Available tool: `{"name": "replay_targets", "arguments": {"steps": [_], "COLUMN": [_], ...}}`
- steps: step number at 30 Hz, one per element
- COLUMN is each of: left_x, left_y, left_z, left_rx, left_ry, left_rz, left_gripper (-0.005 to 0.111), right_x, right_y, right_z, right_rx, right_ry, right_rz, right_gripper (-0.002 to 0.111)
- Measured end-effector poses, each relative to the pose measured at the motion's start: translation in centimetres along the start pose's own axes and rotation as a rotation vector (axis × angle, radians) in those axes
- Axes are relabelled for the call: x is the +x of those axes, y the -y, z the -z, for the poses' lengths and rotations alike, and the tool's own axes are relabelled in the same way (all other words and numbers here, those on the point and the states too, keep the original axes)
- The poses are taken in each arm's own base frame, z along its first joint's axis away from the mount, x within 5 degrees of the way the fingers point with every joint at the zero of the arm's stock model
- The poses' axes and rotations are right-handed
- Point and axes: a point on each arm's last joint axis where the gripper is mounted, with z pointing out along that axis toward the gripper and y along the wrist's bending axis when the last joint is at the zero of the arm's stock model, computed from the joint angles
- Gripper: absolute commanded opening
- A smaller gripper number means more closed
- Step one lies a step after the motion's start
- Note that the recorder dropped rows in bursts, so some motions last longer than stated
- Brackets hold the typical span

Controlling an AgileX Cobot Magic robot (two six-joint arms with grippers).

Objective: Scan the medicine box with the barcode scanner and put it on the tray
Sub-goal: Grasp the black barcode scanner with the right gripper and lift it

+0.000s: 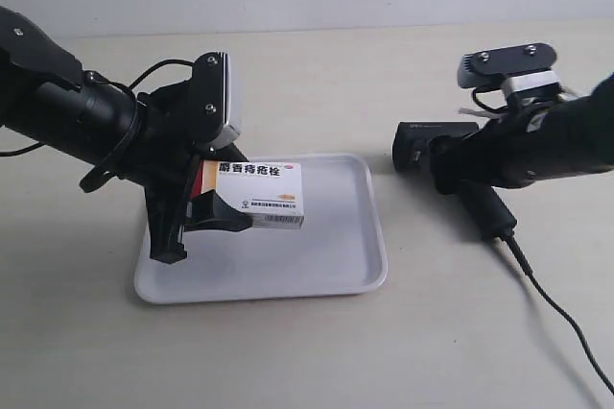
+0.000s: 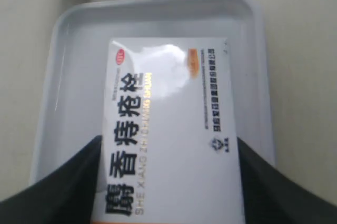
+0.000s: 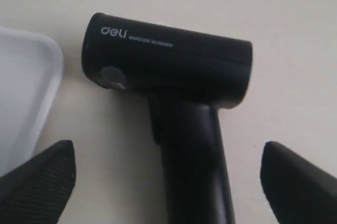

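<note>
The white medicine box point(image 1: 259, 193) with black lettering is held low over the white tray point(image 1: 326, 270), and my left gripper point(image 1: 216, 209) is shut on it. In the left wrist view the box point(image 2: 168, 119) fills the gap between both black fingers point(image 2: 58, 192), with the tray point(image 2: 79, 71) under it. Whether the box touches the tray I cannot tell. The black barcode scanner point(image 1: 436, 145) lies flat on the table to the right of the tray. My right gripper point(image 3: 168, 182) is open, its fingertips point(image 3: 45, 174) apart on either side of the scanner's handle point(image 3: 195, 150) and not touching it.
The scanner's black cable point(image 1: 556, 313) trails from the handle toward the front right of the table. The tray's corner point(image 3: 31, 71) lies close to the scanner's head. The table is a plain beige surface.
</note>
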Motion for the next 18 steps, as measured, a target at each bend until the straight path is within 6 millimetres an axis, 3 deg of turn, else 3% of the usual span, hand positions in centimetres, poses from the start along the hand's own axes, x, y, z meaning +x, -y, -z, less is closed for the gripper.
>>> {"name": "replay_targets", "arguments": {"steps": [4, 9, 10, 13, 17, 18], "left_x": [0.0, 0.0, 0.0, 0.0, 0.0, 0.1], "left_y": [-0.2, -0.2, -0.2, -0.2, -0.2, -0.2], "left_z": [0.0, 0.0, 0.0, 0.0, 0.0, 0.0], "left_rx": [-0.022, -0.027, -0.027, -0.029, -0.028, -0.027], "left_ry": [-0.003, -0.003, -0.003, 0.002, 0.003, 0.003], "left_rz": [0.003, 0.006, 0.006, 0.013, 0.019, 0.020], "left_gripper": [0.003, 0.003, 0.003, 0.003, 0.003, 0.003], "right_x": [-0.7, -1.2, -1.1, -1.3, -1.3, -1.4], "right_y": [0.0, 1.0, 1.3, 2.2, 2.2, 2.2], "right_z": [-4.0, -5.8, -6.0, -6.1, -6.1, -5.9], "right_rx": [0.002, 0.016, 0.022, 0.037, 0.038, 0.033], "right_ry": [-0.069, -0.084, -0.089, -0.082, -0.076, -0.085], "right_rz": [0.090, 0.144, 0.141, 0.161, 0.199, 0.206], "right_gripper": [0.096, 0.087, 0.082, 0.042, 0.000, 0.000]}}
